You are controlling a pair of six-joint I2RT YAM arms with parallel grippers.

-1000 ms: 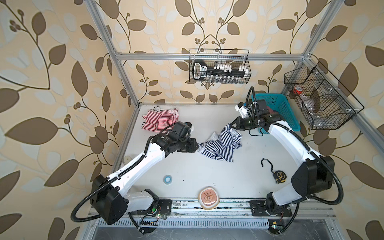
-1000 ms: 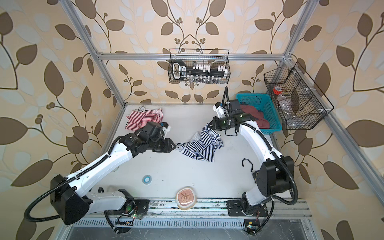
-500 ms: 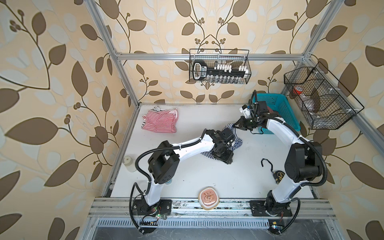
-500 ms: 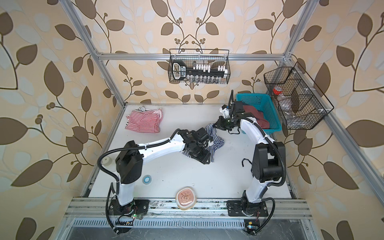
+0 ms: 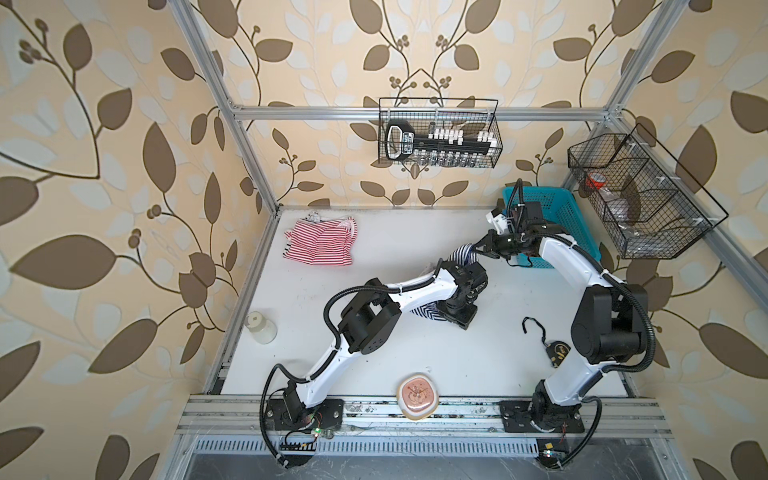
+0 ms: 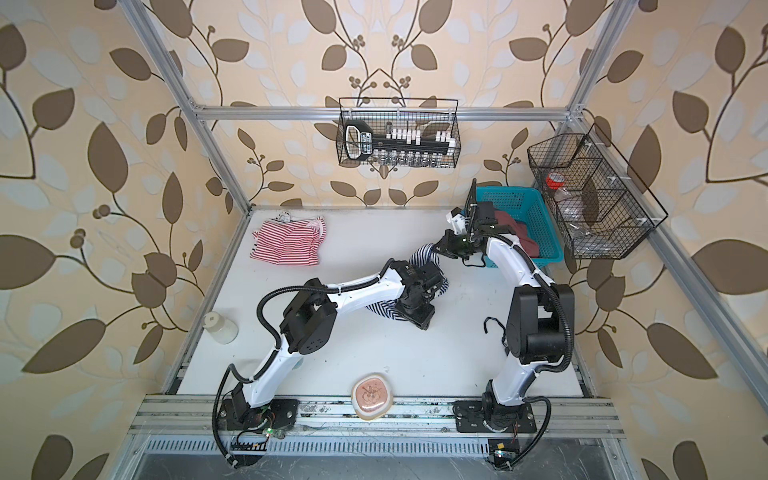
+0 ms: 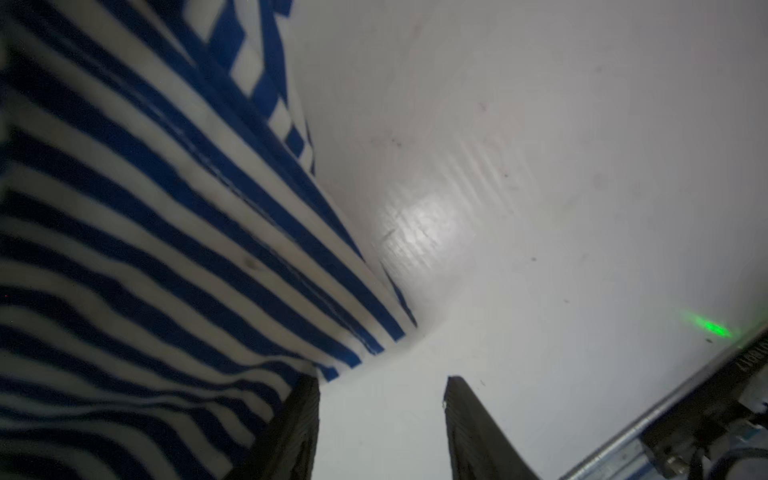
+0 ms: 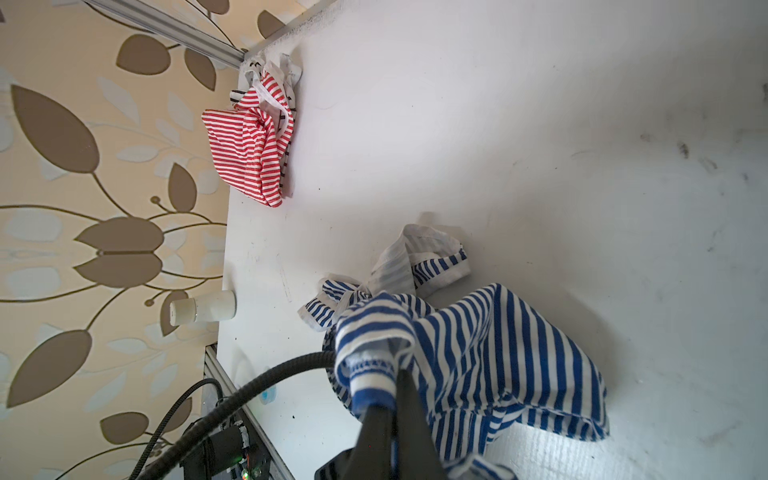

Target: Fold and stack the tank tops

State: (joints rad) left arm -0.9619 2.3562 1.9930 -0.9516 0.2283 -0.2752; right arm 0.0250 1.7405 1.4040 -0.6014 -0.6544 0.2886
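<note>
My right gripper (image 8: 397, 376) is pinched tight on an edge of the navy top (image 8: 498, 345). My left gripper (image 7: 380, 384) stands partly open and empty, with the top just beside it.

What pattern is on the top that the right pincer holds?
Blue-and-white stripes with white trim; the tank top shows best in the right wrist view.

My left gripper (image 7: 380, 386) has matt black fingers (image 7: 469, 428). Beside it the navy-and-white tank top (image 7: 145, 249) is soft knit cloth, and the white table (image 7: 540, 208) beneath it is smooth, faintly glossy, scuffed.
</note>
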